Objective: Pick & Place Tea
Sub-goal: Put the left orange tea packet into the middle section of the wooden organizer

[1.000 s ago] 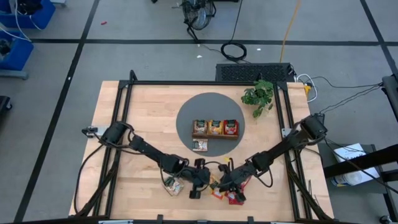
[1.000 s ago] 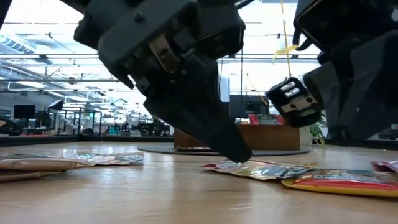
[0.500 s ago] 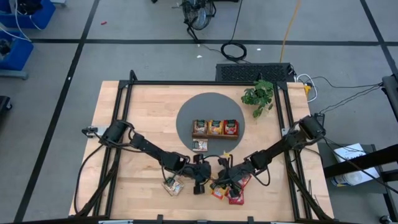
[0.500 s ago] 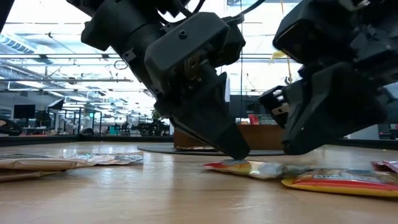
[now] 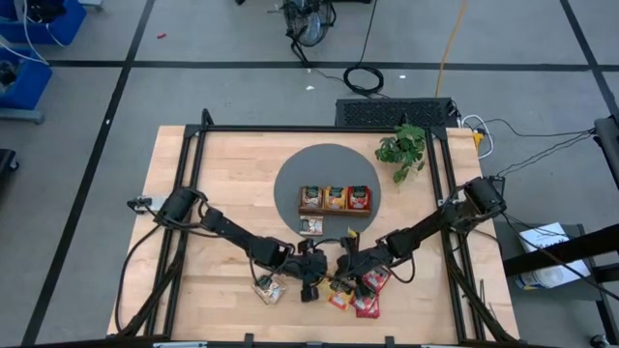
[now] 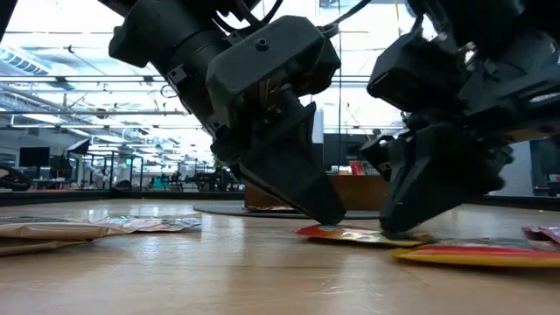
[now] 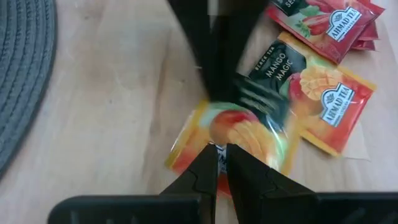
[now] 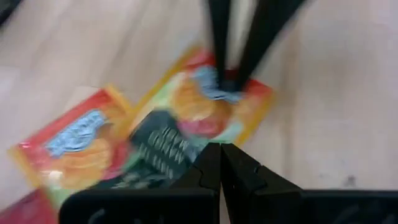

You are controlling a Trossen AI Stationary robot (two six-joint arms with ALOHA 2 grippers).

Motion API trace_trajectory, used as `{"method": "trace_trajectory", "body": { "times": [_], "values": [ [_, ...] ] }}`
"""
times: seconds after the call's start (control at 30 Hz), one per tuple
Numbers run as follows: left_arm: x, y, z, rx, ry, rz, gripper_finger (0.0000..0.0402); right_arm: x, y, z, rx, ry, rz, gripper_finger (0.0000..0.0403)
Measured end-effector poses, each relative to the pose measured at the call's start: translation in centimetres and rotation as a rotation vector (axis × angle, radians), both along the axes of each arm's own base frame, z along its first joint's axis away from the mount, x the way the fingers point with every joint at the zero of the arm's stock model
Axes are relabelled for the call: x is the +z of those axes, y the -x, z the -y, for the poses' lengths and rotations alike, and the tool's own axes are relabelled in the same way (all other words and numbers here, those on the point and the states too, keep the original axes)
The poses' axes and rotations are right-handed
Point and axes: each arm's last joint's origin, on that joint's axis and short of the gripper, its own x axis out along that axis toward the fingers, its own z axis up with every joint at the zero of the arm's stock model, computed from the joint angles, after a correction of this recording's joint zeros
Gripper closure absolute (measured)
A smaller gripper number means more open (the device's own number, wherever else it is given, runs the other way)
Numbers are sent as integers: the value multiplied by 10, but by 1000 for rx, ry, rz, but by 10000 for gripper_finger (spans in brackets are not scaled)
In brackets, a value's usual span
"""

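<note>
tea: orange mango sachet (image 7: 239,134) flat on table; red sachets (image 7: 326,25) beside

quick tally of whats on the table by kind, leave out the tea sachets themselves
dark six-joint robot arms: 2
brown wooden three-compartment tray: 1
round grey mat: 1
green leafy plant: 1
total: 5
</note>
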Motion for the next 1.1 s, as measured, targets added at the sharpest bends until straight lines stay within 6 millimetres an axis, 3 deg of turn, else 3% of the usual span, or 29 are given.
{"method": "trace_trajectory", "body": {
  "times": [0.3, 0.67, 0.93, 1.1],
  "values": [
    [0, 8, 17, -43, 7, -5, 360, 0, -6, 17, -49, 66, 14, 403],
    [1, 8, 20, -37, -7, 16, 360, 8, -11, 24, -45, 80, 76, 403],
    [0, 7, 16, 38, -14, 18, 360, 40, 1, -4, 76, 4, 177, 403],
    [0, 5, 10, 123, -48, 44, 360, 30, 10, -23, 174, -69, 101, 403]
  ]
}}
